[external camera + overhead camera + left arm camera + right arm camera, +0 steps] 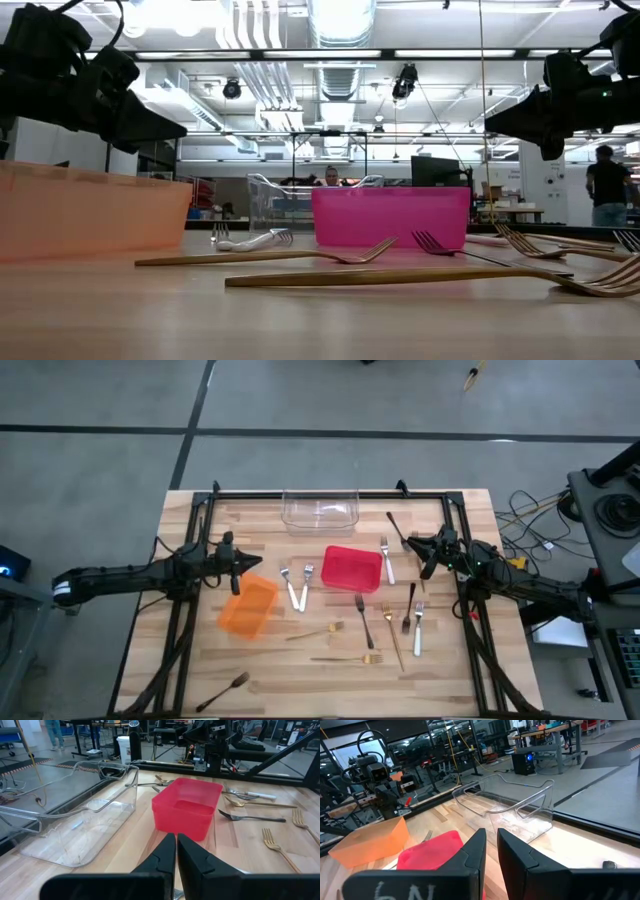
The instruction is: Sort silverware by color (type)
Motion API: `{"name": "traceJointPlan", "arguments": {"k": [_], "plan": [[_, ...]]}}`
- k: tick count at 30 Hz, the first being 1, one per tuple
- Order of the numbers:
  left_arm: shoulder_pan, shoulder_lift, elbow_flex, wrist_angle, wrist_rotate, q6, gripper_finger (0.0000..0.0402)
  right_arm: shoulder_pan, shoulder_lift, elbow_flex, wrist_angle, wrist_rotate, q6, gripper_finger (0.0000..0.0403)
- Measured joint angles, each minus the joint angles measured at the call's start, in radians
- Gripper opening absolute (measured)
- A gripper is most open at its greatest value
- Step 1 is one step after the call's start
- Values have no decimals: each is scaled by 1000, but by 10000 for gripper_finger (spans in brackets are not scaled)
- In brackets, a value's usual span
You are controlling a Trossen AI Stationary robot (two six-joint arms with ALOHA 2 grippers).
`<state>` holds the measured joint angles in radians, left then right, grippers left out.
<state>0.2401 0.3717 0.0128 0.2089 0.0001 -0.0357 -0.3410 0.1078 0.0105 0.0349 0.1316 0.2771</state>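
Silverware [363, 618] surrounds red bin [351, 568]; left claw [236, 566] together, right claw [428, 560] barely apart.

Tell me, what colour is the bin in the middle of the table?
Red bin; the high view shows it best.

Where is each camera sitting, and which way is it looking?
High view: above the table, looking straight down; both arms show, left gripper and right gripper.
Low view: at tabletop height, looking level past gold forks into the room; both arms hang at the top corners.
Left wrist view: on the left arm, facing the red bin; its own shut jaws show.
Right wrist view: on the right arm, facing the clear bin; its own fingers show.
Shared: every view shows the red bin.
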Motion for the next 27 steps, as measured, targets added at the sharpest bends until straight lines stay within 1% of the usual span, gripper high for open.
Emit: {"name": "traceJointPlan", "arguments": {"k": [22, 27], "plan": [[0, 0, 0, 1, 0, 0, 0, 0, 0, 0, 0, 0, 0, 38], [0, 0, 0, 74, 0, 0, 0, 0, 0, 0, 0, 0, 0, 38]]}}
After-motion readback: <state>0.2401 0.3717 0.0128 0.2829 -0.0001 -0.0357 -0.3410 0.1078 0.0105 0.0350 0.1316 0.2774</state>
